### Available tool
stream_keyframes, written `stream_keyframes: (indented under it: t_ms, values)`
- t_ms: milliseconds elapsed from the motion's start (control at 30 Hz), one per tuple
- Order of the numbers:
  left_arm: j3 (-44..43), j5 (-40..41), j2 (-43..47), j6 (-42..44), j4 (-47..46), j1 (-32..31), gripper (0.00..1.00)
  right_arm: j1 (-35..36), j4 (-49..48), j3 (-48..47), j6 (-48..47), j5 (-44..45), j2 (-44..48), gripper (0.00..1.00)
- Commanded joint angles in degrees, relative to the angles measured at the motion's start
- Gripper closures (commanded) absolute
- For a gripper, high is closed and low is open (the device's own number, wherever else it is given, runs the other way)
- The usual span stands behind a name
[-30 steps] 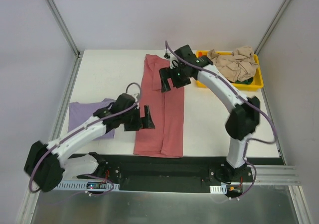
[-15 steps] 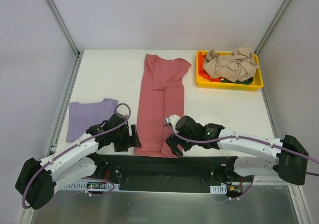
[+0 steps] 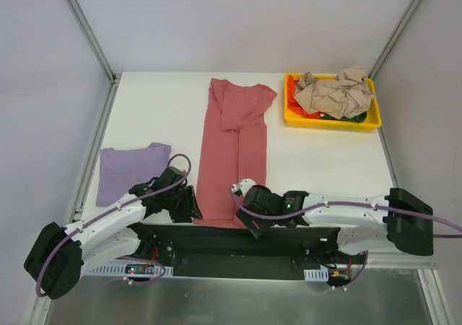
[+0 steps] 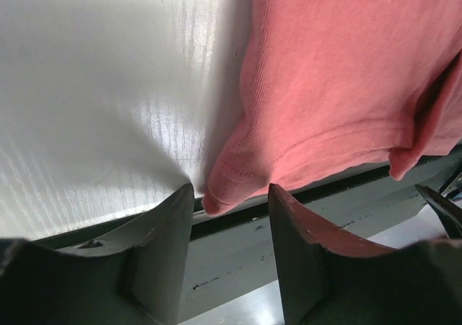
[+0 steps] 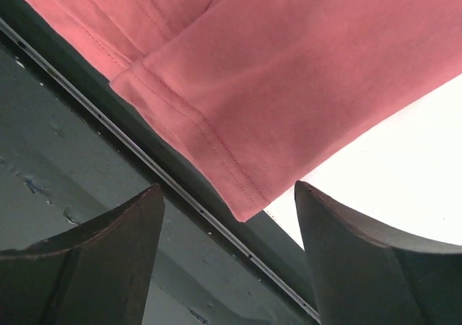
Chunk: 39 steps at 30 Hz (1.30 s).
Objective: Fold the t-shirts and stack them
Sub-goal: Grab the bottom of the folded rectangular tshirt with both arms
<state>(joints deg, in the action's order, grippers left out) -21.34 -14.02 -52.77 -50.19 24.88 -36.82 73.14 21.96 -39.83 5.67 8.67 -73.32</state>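
The dusty red-pink t-shirt [image 3: 234, 148] lies as a long folded strip down the middle of the table, its hem hanging at the near edge. My left gripper [image 3: 190, 205] is at the hem's left corner and my right gripper [image 3: 249, 215] at its right corner. In the left wrist view the shirt [image 4: 339, 72] has its corner just between the tips of my left gripper [image 4: 229, 192], jaws apart. In the right wrist view the shirt [image 5: 253, 72] points its corner into my right gripper [image 5: 227, 193], jaws wide. A folded lavender t-shirt [image 3: 130, 170] lies at the left.
A yellow tray [image 3: 332, 123] at the back right holds crumpled beige [image 3: 333, 92], red [image 3: 292, 94] and dark green [image 3: 361, 115] t-shirts. The black mounting rail [image 3: 216, 242] runs just below the table's near edge. White table [image 3: 159, 108] surrounds the shirts.
Both arms came down to the near edge; the right one swung from the shirt's far end to its near hem. Both pairs of jaws have narrowed, the left more.
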Motion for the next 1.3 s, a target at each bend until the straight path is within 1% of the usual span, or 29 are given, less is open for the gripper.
stream_keyframes:
  t_ms: [0, 67, 167, 300, 333, 367, 433, 500, 567, 633, 800, 933, 1000, 1133, 1267]
  values:
    - [1.39, -0.74, -1.37, -0.34, -1.59, -0.8, 0.58, 0.68, -1.82, 2.39, 4.69, 1.27, -0.24, 0.27]
    - [1.39, -0.83, -1.63, -0.34, -1.94, -0.89, 0.63, 0.95, -2.27, 3.44, 5.66, 0.22, 0.02, 0.27]
    - [1.57, -1.36, -2.16, -0.43, -2.47, -0.97, 0.74, 1.21, -2.88, 4.94, 6.46, 0.3, 0.11, 0.29]
    - [2.18, -1.45, -2.68, -0.87, -3.0, -1.15, 0.93, 1.21, -4.64, 5.38, 7.25, 0.3, -0.86, 0.34]
    - [2.27, -1.27, -3.03, -1.04, -3.0, -1.15, 0.98, 1.21, -5.08, 5.21, 7.51, 0.47, -1.3, 0.39]
    - [2.36, -1.27, -3.12, -1.13, -3.0, -1.15, 1.0, 1.3, -5.69, 5.03, 7.86, 0.74, -1.65, 0.45]
    - [2.27, -1.79, -3.48, -1.13, -3.0, -1.15, 1.0, 1.56, -6.75, 5.12, 8.56, 0.3, -1.74, 0.6]
    - [2.36, -2.32, -3.04, -1.4, -3.0, -1.15, 1.0, 2.09, -6.31, 5.55, 9.7, 0.47, -1.13, 0.79]
    - [2.97, -3.11, -1.29, -1.75, -2.91, -1.15, 1.0, 2.53, -6.22, 6.87, 11.37, -0.05, 0.1, 0.91]
    - [3.85, -4.08, 0.64, -2.27, -2.39, -1.15, 1.0, 3.06, -6.83, 8.45, 13.13, -2.06, 1.85, 0.98]
    - [6.66, -7.42, 6.27, -4.47, -0.89, -1.15, 1.0, 3.76, -11.66, 13.2, 16.74, -6.2, 6.69, 0.99]
    - [5.79, -9.18, 9.7, -5.44, -0.8, -1.15, 1.0, 3.67, -11.06, 12.94, 17.09, -5.68, 9.94, 0.99]
    - [4.21, -8.83, 10.58, -5.44, -0.89, -1.15, 1.0, 3.76, -9.92, 12.07, 16.83, -5.15, 11.96, 0.99]
    - [-0.62, -5.15, 9.8, -4.83, -0.89, -1.15, 1.0, 2.97, -5.27, 9.08, 15.78, -0.77, 14.86, 0.99]
    - [-7.99, -0.93, 4.19, -2.55, -0.89, -0.89, 1.0, -2.81, -3.41, 5.57, 11.74, -1.63, 15.4, 0.99]
